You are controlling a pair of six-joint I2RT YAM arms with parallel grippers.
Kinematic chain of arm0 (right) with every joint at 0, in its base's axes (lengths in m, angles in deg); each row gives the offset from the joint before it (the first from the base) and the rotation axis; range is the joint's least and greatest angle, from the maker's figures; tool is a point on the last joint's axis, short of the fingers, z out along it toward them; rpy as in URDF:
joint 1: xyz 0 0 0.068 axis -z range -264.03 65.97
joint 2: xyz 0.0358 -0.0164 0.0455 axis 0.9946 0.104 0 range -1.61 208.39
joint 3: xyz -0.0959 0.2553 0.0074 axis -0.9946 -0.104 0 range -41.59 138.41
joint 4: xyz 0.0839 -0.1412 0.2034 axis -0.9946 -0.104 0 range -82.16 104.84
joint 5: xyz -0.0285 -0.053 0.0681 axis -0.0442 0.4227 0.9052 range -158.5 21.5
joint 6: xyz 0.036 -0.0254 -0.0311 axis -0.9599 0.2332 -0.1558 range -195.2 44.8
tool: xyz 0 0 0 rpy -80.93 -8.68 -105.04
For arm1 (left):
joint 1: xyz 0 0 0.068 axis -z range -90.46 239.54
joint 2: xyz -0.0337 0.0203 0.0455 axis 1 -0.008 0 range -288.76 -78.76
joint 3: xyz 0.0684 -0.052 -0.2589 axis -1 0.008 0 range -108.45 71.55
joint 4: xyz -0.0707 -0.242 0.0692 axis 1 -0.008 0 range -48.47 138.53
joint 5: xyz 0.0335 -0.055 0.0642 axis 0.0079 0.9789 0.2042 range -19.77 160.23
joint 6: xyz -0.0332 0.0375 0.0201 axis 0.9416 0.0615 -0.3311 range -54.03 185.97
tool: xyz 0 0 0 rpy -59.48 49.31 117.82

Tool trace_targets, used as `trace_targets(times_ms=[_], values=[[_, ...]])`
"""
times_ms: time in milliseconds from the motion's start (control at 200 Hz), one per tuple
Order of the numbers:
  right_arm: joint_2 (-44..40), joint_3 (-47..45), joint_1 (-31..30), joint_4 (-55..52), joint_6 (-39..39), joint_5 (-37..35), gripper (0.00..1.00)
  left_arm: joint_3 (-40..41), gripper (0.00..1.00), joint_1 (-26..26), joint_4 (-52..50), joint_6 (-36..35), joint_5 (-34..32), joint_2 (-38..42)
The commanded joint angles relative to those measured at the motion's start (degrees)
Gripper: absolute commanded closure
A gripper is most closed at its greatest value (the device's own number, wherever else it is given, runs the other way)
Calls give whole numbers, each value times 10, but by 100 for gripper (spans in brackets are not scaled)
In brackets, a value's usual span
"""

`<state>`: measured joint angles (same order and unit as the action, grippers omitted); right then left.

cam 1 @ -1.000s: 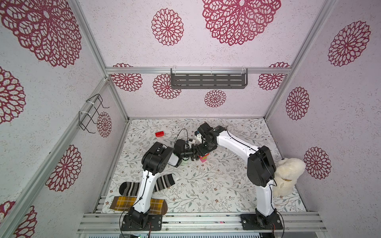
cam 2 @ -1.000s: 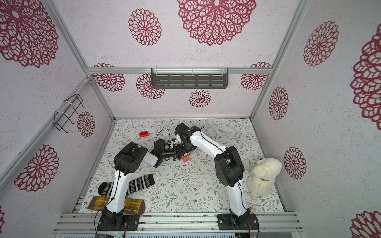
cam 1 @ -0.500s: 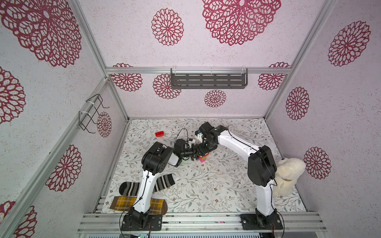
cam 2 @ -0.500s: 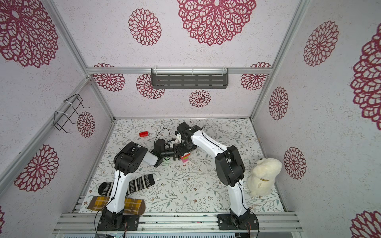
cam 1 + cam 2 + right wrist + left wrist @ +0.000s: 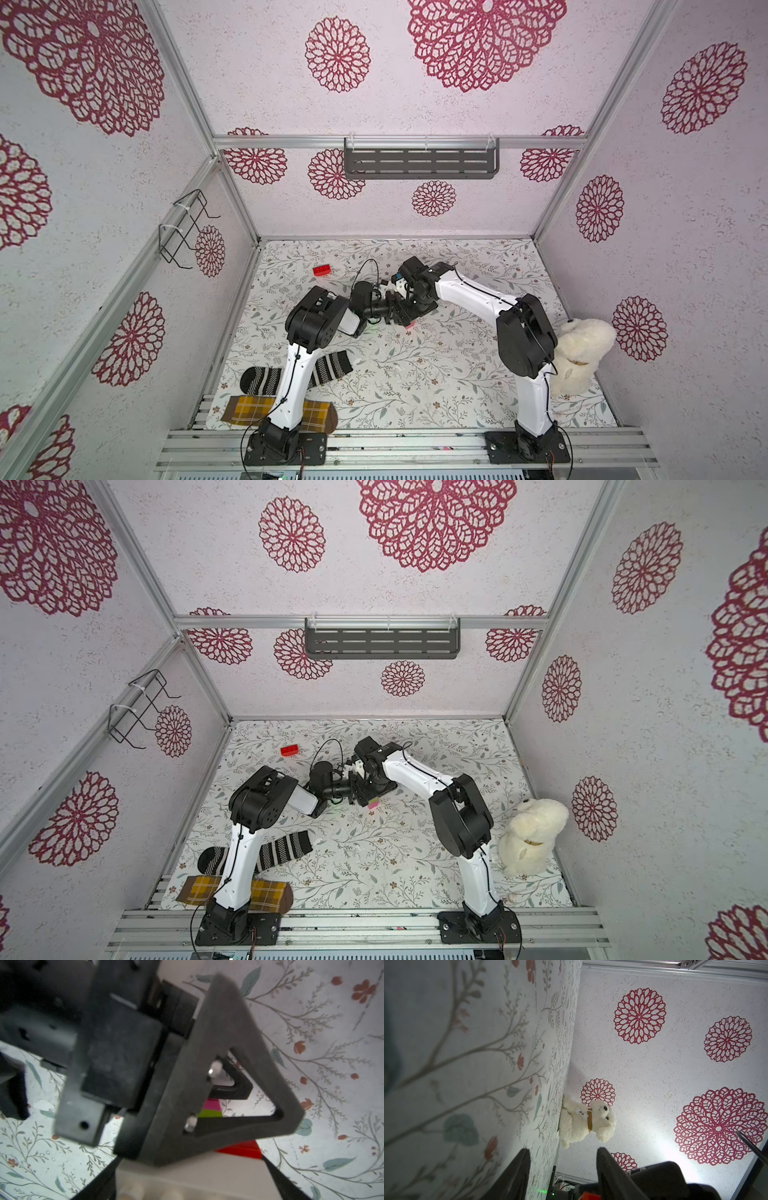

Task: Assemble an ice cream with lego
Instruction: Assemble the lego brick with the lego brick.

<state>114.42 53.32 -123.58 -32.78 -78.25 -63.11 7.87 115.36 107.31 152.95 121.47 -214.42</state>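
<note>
Left gripper (image 5: 562,1151): jaws apart, nothing between the tips. A red sliver sits at their root, and I can't tell if it touches.

Right gripper (image 5: 191,1178): jaws stand wide either side of the white layer (image 5: 218,1172). I can't tell whether they press on it or only flank it.

The ice cream (image 5: 241,1151) is where the two grippers meet, mid-counter (image 5: 415,374). Its long axis runs out along the right gripper's fingers. The white studs face that wrist, then come the red layer (image 5: 247,1148), green brick (image 5: 209,1114) and pink brick (image 5: 212,1104), with the stem end outermost. I can't tell if it rests on the counter.

The top looks unfinished to me. The loose red brick (image 5: 322,270) lies flat, well apart toward the back wall on the left arm's side, long axis roughly across the counter. Left arm is nearer, so you'd fetch it with that one. It goes on the white studs, and those currently point into the right gripper.
</note>
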Motion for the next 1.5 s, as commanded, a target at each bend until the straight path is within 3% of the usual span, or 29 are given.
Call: trace_targets(times_ms=[0,350,460,600,926,1176,1311,1426,1496], values=[[-17,6,0,7,-8,2,15,10,42,-4,-11,-18,1,12],[-30,1,8,43,-18,23,1,17,30,-17,-51,-47,-8,35],[-43,-21,16,68,-25,32,1,23,21,-24,-63,-59,-16,46],[-73,-58,29,108,-34,54,1,32,17,-36,-122,-99,-39,72],[-153,-139,53,210,-43,161,1,46,15,-50,-310,-216,-132,176],[-215,-222,96,305,-85,280,1,39,15,-39,-527,-336,-287,314],[-285,-311,145,415,-158,326,1,-4,23,12,-691,-433,-433,390],[-329,-393,186,523,-230,349,4,-58,49,71,-790,-494,-519,414],[-340,-423,194,546,-240,346,9,-88,59,101,-835,-520,-553,415]])
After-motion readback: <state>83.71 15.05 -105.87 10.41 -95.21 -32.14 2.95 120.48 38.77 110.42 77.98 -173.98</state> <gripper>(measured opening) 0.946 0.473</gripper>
